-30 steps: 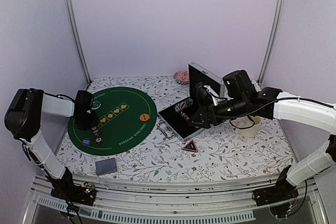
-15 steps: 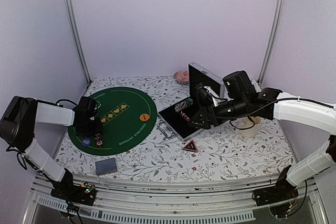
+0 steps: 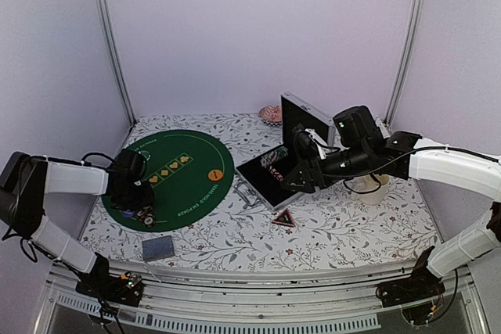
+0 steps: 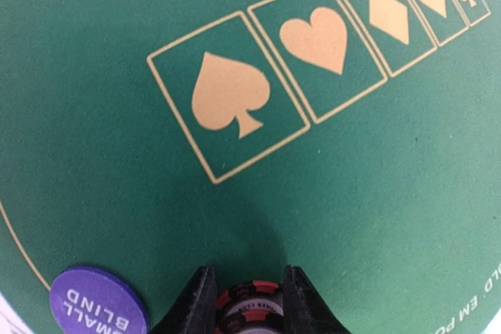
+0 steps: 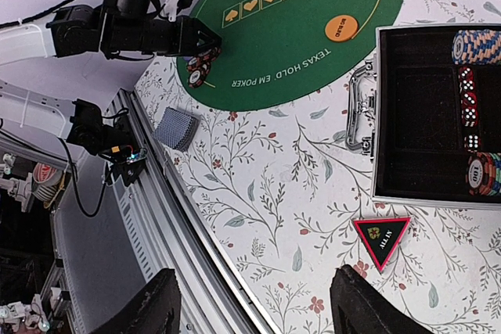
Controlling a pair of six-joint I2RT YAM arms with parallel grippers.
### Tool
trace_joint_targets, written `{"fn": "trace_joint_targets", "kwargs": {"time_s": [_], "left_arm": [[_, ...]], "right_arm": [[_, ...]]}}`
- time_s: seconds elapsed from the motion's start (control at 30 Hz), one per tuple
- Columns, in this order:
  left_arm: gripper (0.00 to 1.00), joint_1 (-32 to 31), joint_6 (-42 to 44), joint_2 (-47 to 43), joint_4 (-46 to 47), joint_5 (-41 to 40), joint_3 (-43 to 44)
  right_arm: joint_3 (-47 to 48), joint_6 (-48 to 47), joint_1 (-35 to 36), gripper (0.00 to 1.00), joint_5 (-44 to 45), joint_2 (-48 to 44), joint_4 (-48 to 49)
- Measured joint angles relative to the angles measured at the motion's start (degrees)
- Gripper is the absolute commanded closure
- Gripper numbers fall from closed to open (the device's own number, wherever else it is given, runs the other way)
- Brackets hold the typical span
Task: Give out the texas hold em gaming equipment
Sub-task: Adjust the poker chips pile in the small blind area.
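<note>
A short stack of red-and-black poker chips [image 4: 249,308] stands on the green felt mat [image 3: 184,181] near its front left edge, and my left gripper [image 4: 247,275] is opening round it, one finger at each side. A purple "small blind" button [image 4: 98,304] lies just left of it. From above, that gripper [image 3: 141,207] is low over the chips [image 3: 146,216]. The orange button [image 3: 213,174] rests on the mat's right side. A grey-blue deck of cards [image 3: 157,248] lies off the mat, near the front. My right gripper [image 5: 258,303] hangs open and empty, high beside the case.
The open silver case [image 3: 300,117] sits right of the mat with more chip rows [image 5: 479,43] and dice inside. A black-and-red "all in" triangle [image 3: 283,218] lies in front of it. A cream mug [image 3: 368,188] stands behind my right arm. The table's front rail [image 5: 168,217] is close.
My left gripper has moved toward the mat's near edge, opening round the chip stack and now covering the purple button from above. The right arm has not moved.
</note>
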Motion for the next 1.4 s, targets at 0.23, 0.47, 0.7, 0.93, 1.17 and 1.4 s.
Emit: {"fn": "trace_joint_targets", "kwargs": {"time_s": [0.23,0.47,0.7,0.93,1.17,1.4], "left_arm": [[0.60,-0.2,0.2,-0.5,-3.6,-0.7,0.9],[0.53,-0.3,1.4,-3.1,-9.1,-2.1,2.2],[0.43,-0.3,5.5,-10.1,-11.8,-2.4,7.8],[0.16,-0.4,10.9,-14.8,-12.5,-1.9,15.4],[0.02,-0.4,15.4,-16.7,-12.0,-1.4,20.1],[0.02,-0.4,18.8,-16.5,-10.1,-0.6,20.1]], "right_arm": [[0.0,0.0,0.0,0.33,0.0,0.0,0.0],[0.0,0.0,0.0,0.33,0.6,-0.3,-0.5],[1.6,0.0,0.0,0.33,4.0,0.2,-3.8],[13.2,-0.6,0.0,0.33,15.5,8.1,-11.8],[26.6,-3.5,-0.1,0.22,26.1,22.6,-21.2],[35.7,-7.2,-0.1,0.27,33.9,34.8,-29.3]]}}
